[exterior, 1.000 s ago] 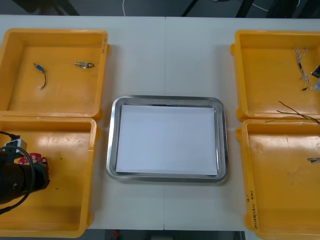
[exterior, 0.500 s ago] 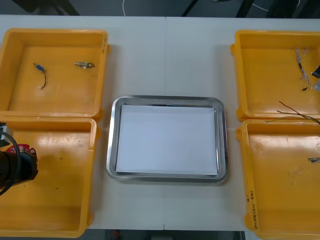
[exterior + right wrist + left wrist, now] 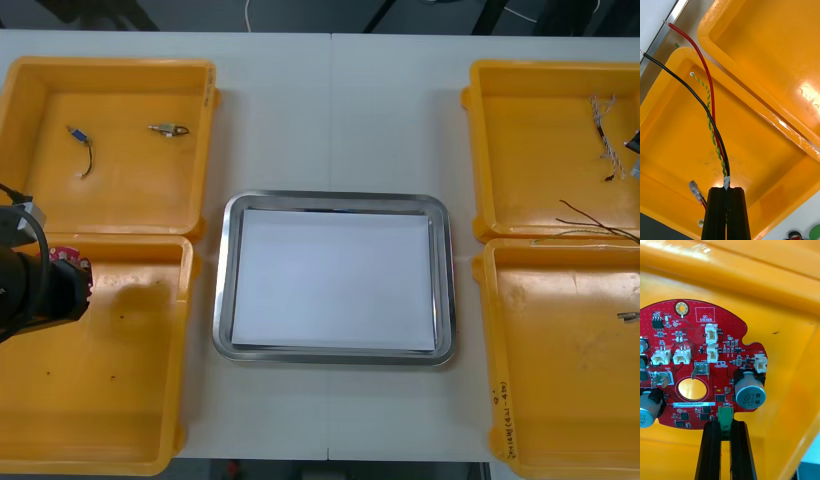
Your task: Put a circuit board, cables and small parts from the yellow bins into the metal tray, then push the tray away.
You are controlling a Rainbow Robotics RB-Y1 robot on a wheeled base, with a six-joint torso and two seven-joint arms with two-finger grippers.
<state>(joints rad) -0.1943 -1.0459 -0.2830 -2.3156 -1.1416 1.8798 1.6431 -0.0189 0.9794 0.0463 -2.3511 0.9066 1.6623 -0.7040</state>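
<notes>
My left gripper (image 3: 78, 278) hangs over the near left yellow bin (image 3: 130, 400), shut on a round red circuit board (image 3: 72, 263). The left wrist view has the fingers (image 3: 711, 450) pinching the green connector (image 3: 725, 417) at the edge of the board (image 3: 700, 363), lifted off the bin floor. My right gripper (image 3: 727, 189) is shut on a bundle of red, black and yellow-green twisted cables (image 3: 711, 112) above an orange bin. From the front, those cables (image 3: 590, 228) lie across the rim between the two right bins. The metal tray (image 3: 222, 290), white inside, sits in the middle.
The far left bin (image 3: 110, 70) holds a short cable (image 3: 80, 150) and a small metal part (image 3: 168, 129). A twisted blue and white cable (image 3: 603, 125) lies in the far right bin. A clear plastic connector on a cable sits in the near right bin.
My left arm has risen and moved toward the far side of the near left bin, carrying the circuit board. The cables on the right have shifted slightly.
</notes>
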